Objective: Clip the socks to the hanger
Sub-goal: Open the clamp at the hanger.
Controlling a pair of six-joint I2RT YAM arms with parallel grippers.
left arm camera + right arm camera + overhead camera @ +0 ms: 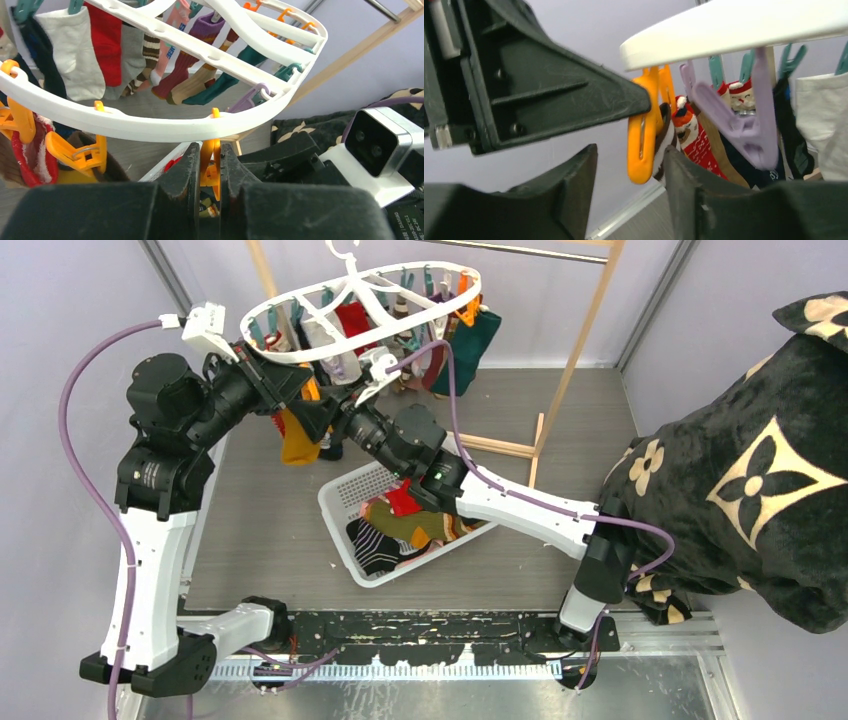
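Socks [70, 50] hang clipped on the hanger [150, 127] above the table's far left; more lie in the basket [340, 502]. Left jaws pinch an orange peg [211, 167] on the near rim. Right jaws stand apart just beside it, holding nothing. If the pinch slips off the slick peg, the peg could snap shut empty or set the hanger swinging.

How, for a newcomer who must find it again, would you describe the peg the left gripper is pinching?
Start at the white oval hanger. On its near rim, beside a purple peg, hangs an orange peg. It is the only one the left gripper is squeezing.
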